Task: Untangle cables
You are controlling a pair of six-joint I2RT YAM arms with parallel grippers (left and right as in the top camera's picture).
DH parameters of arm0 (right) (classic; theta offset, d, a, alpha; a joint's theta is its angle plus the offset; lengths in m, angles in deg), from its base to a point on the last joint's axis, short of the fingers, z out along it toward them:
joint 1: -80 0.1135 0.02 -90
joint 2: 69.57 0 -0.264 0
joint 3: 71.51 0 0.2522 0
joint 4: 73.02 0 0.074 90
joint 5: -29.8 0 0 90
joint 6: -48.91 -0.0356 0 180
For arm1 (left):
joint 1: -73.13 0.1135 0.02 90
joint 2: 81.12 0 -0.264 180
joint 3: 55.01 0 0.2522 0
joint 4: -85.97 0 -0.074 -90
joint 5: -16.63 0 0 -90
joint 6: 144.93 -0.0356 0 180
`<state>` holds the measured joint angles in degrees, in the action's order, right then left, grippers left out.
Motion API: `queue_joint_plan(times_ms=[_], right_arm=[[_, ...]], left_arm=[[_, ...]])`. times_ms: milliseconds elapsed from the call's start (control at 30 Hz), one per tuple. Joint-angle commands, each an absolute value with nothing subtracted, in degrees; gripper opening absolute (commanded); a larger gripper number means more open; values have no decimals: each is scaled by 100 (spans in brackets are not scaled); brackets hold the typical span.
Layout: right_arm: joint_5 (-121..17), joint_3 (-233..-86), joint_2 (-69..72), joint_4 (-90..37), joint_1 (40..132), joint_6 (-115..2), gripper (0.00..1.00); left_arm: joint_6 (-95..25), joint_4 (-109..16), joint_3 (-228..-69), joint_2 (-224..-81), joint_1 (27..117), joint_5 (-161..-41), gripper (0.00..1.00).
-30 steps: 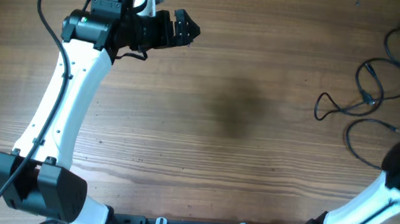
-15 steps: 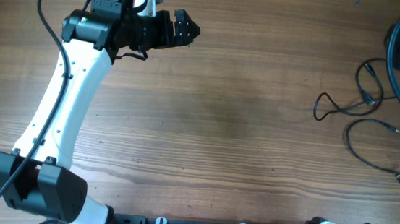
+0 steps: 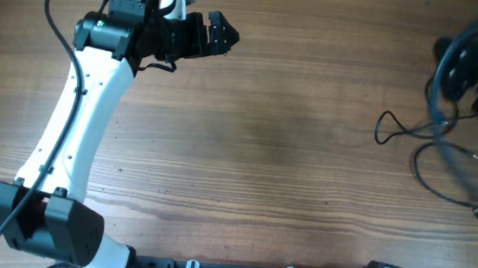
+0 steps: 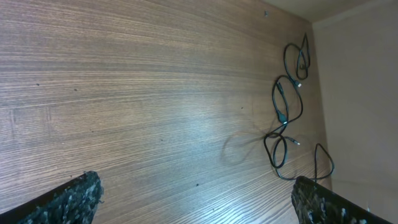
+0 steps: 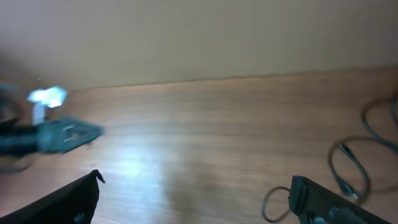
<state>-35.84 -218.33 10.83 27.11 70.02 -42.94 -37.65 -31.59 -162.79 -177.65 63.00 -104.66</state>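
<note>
Loose cables (image 3: 441, 124) lie looped by the table's (image 3: 289, 156) right edge, partly hidden under the blurred right gripper (image 5: 199, 196), spread wide and empty; left gripper (image 3: 228, 31), likewise spread, hangs over the far middle of the table

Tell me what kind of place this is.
Probably a robotics lab test bench: a wooden table, a white robot arm mounted at its edge, and thin black cables laid out to be handled, with a plain wall behind.

Wooden table (image 3: 289, 156), beige wall (image 5: 186, 37)
</note>
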Motion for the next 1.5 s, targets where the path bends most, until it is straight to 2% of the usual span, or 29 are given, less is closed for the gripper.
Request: queue_joint_plan(times_ms=[0, 100, 200, 533, 700, 933, 1067, 1233, 1367, 1467], right_arm=[[-3604, -21597, 283, 2715, 7170, -4318, 100], [-3601, -20753, -401, 2654, 7174, -4318, 100], [-3652, -19713, -1008, 2077, 7183, -4259, 100], [-3645, -14727, -3515, -2519, 8191, -4272, 100], [-3623, -12469, -4551, -4845, 8274, -4279, 100], [-3625, -10061, -5815, -7529, 8274, -4259, 100], [-3625, -9141, -6392, -8246, 8274, -4259, 100], [-3630, -8546, -6940, -8320, 8274, -4257, 100], [-3647, -8557, -6938, -7833, 8272, -4257, 99], [-3645, -8557, -6936, -6928, 8272, -4259, 100]], left_arm=[[-3715, -3159, -16283, -17750, 6285, -10431, 100], [-3715, -3159, -16283, -17750, 6285, -10431, 100], [-3715, -3159, -16283, -17750, 6285, -10431, 100], [-3715, -3159, -16283, -17750, 6285, -10433, 100], [-3713, -3159, -16283, -17750, 6285, -10431, 100], [-3715, -3159, -16283, -17750, 6285, -10431, 100], [-3715, -3159, -16283, -17750, 6285, -10433, 100], [-3715, -3159, -16283, -17750, 6285, -10431, 100], [-3715, -3159, -16283, -17750, 6285, -10431, 100], [-3715, -3159, -16283, -17750, 6285, -10431, 100]])
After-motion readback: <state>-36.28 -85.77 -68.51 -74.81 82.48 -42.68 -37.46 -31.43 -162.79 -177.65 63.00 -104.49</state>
